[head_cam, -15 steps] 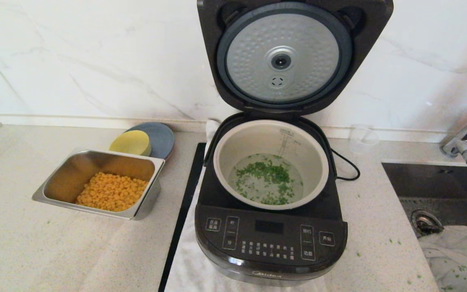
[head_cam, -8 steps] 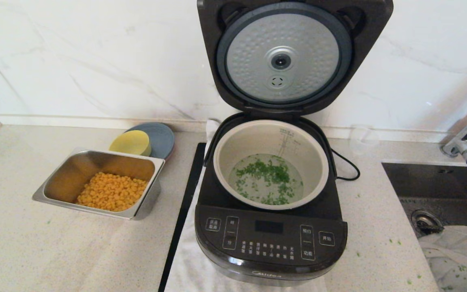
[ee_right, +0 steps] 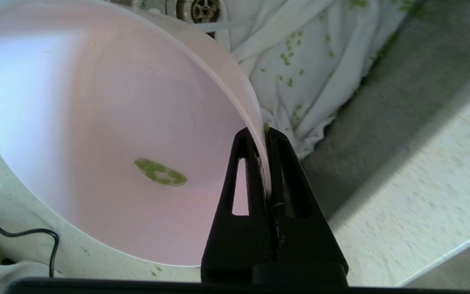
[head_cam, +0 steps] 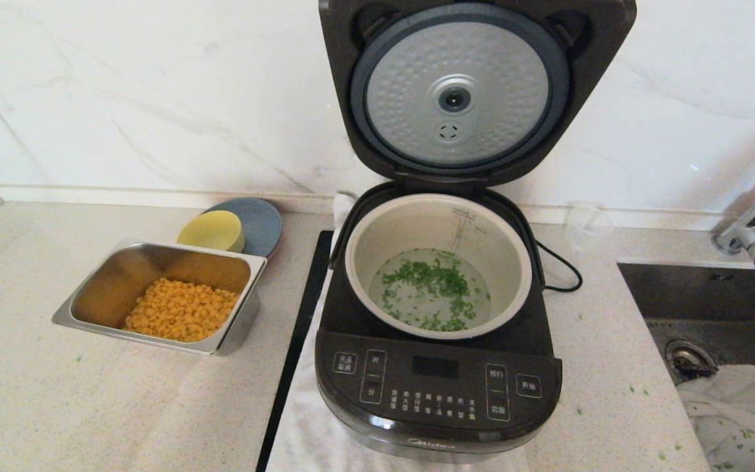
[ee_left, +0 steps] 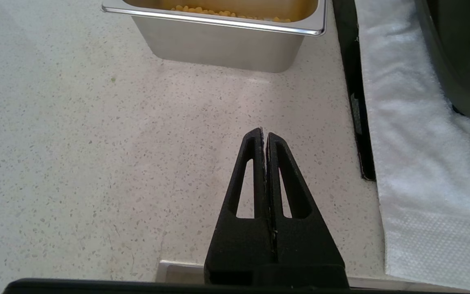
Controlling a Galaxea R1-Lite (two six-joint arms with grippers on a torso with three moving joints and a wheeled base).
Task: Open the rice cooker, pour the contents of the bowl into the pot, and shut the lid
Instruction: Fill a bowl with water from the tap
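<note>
Rice cooker [head_cam: 438,387] stands with lid [head_cam: 459,92] raised upright behind it, dimpled inner plate facing forward. Pot [head_cam: 438,262] sits inside the cooker; the green contents [head_cam: 433,288] are scattered across its bottom in shallow liquid. Left of the cooker: steel tray [head_cam: 161,298] holding corn.

Right gripper [ee_right: 265,132] is clamped on the rim of the pink bowl [ee_right: 96,134] (a few green bits stuck inside), over the counter edge beside the sink [ee_right: 382,94].

Left gripper [ee_left: 264,136], fingers pressed together, hangs over bare counter near the tray.
</note>
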